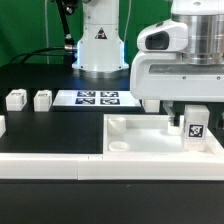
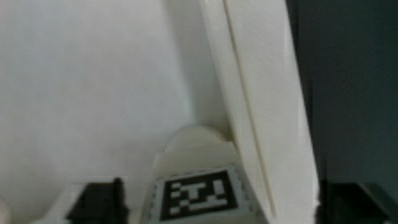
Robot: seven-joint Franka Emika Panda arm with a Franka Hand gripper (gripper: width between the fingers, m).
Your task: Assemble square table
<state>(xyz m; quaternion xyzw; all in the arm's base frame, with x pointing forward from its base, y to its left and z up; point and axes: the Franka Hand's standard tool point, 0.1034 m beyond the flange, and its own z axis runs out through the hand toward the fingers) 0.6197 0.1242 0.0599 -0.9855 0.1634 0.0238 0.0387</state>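
**White leg in the tray corner, gripper straddling it**

White plastic runs across the black desk (image 1: 60,125). At the exterior view's left, two spare legs (image 1: 16,99) (image 1: 42,99) stand side by side, well apart from the work. They are probably parked there until their turn comes. Next comes the marker board (image 1: 98,99), lying flat. In front of it, the long border rail (image 1: 50,160) lines the near edge.

Right of centre lies the square table top (image 1: 140,150), hollow side up, so its corners are open to take legs. At its near corner on the exterior view's right stands a tagged leg (image 1: 194,125), and the gripper (image 1: 192,118) hangs directly above it.

The wrist view shows the leg (image 2: 196,190) tucked against the raised rim (image 2: 249,100). The dark fingers (image 2: 98,200) stand apart, one on each side, and a gap shows on the rim side. The gripper is therefore not clamped on the leg. I judge the wide stance is meant to clear both the leg and the rim.
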